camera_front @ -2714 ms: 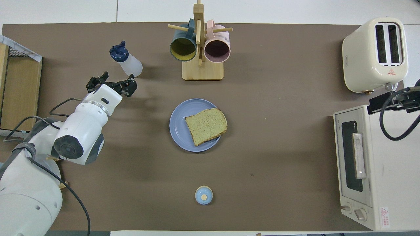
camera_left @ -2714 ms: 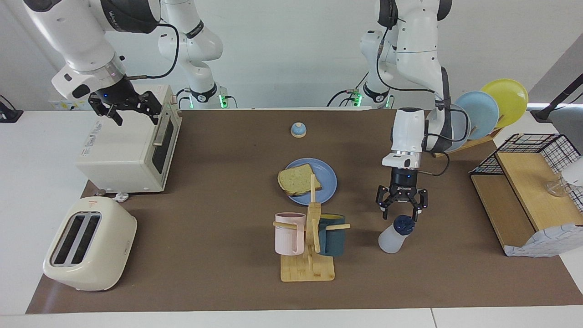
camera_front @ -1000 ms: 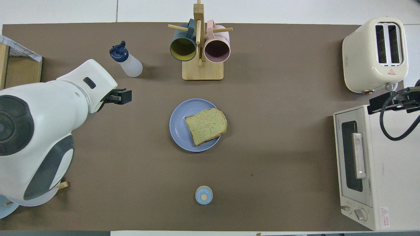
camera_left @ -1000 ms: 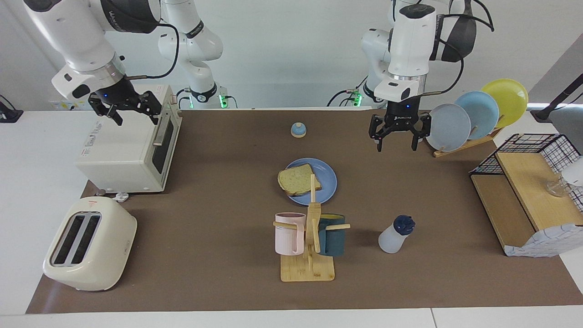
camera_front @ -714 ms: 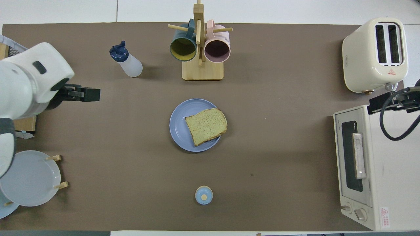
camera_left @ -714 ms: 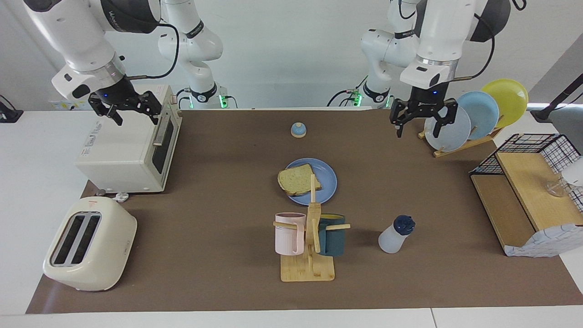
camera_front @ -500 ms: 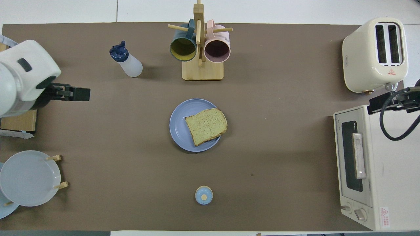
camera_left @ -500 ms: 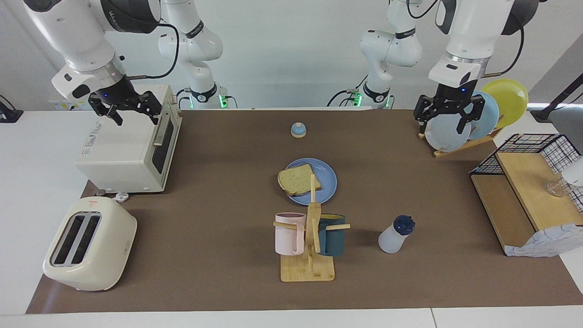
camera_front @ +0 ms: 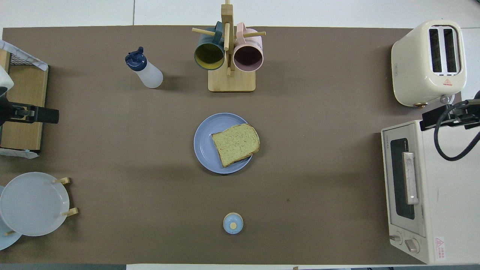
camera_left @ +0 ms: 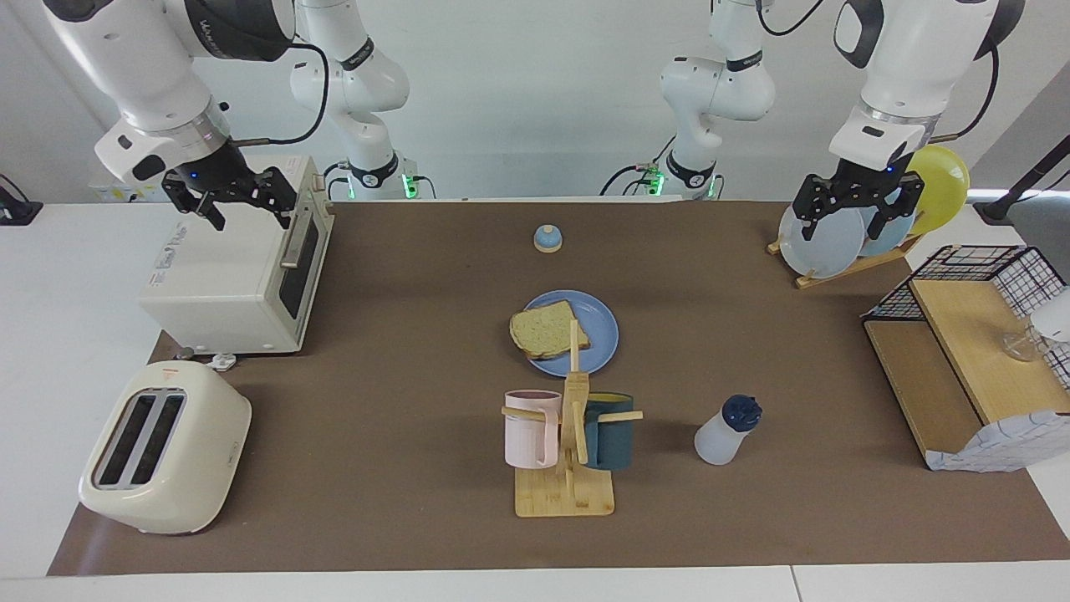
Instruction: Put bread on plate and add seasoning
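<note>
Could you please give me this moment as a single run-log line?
bread: on blue plate | seasoning bottle: upright on mat, free | left tool: open, raised near plate rack | right tool: open, over toaster oven

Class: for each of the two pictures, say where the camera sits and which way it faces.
Facing view: high across the table, facing the robots; both arms show, left claw and right claw open.
Overhead view: above the robots' end, looking steeply down; only claw tips show.
Both views share the bread on the plate and the seasoning.
</note>
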`<control>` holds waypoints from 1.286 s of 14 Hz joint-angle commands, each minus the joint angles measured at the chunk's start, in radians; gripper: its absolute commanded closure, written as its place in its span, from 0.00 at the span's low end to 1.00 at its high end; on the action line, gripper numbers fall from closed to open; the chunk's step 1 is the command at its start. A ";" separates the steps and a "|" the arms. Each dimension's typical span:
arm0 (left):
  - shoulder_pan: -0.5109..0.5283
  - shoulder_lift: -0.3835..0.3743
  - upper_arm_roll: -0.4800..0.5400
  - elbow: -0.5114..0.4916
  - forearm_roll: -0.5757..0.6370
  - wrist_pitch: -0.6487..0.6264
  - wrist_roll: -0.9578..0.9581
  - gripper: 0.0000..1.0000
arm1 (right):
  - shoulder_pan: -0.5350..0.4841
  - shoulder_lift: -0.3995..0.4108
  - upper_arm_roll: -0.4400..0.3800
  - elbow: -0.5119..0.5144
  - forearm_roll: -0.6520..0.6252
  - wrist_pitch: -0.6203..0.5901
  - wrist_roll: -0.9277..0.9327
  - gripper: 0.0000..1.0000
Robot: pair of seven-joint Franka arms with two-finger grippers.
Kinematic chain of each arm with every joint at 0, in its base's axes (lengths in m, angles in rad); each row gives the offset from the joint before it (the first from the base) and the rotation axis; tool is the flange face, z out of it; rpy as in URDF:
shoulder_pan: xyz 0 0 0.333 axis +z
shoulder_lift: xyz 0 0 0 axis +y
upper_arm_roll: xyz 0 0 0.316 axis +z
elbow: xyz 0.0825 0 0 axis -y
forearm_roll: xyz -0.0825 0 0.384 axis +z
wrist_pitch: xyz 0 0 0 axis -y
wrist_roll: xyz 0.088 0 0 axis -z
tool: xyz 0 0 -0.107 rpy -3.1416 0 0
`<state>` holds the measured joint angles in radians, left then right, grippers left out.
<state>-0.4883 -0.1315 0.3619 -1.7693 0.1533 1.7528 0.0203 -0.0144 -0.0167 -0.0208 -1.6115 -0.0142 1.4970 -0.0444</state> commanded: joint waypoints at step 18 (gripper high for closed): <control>0.387 0.162 -0.310 0.245 -0.176 -0.289 0.007 0.00 | -0.010 -0.012 0.005 -0.015 -0.003 0.009 -0.019 0.00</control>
<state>-0.1176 -0.0282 0.0689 -1.6497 -0.0006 1.5543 0.0200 -0.0144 -0.0167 -0.0208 -1.6115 -0.0142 1.4970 -0.0444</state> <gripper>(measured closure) 0.000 0.000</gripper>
